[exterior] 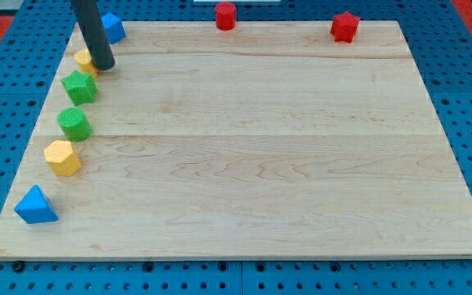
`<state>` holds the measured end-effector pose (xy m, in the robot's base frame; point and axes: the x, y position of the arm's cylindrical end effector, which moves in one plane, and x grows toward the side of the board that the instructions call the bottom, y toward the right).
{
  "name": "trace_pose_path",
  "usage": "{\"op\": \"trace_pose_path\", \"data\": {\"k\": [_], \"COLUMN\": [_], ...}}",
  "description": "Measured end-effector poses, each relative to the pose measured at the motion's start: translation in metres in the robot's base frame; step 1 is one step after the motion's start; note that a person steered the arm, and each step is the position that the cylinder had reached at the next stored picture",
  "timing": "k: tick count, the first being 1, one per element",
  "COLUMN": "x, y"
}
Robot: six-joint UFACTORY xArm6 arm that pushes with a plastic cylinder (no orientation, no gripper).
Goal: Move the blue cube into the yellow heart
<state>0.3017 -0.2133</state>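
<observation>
The blue cube (pixel 113 27) sits at the board's top left corner, partly hidden behind my rod. The yellow heart (pixel 83 60) lies just below and left of it, partly covered by the rod. My tip (pixel 102 65) rests on the board against the yellow heart's right side, just below the blue cube. The cube and the heart look a short gap apart.
Down the left edge stand a green star (pixel 79 86), a green cylinder (pixel 74 124), a yellow hexagon (pixel 62 157) and a blue triangle (pixel 35 206). A red cylinder (pixel 225 15) and a red star (pixel 344 26) sit at the top edge of the wooden board (pixel 252 164).
</observation>
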Motion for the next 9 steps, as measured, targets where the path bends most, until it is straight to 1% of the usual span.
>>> {"op": "trace_pose_path", "data": {"k": [1, 2, 3, 4, 5, 7, 9], "x": [-0.001, -0.025, -0.067, -0.11, -0.111, -0.11, -0.11], "y": [0.025, 0.066, 0.085, 0.067, 0.065, 0.043, 0.001]}}
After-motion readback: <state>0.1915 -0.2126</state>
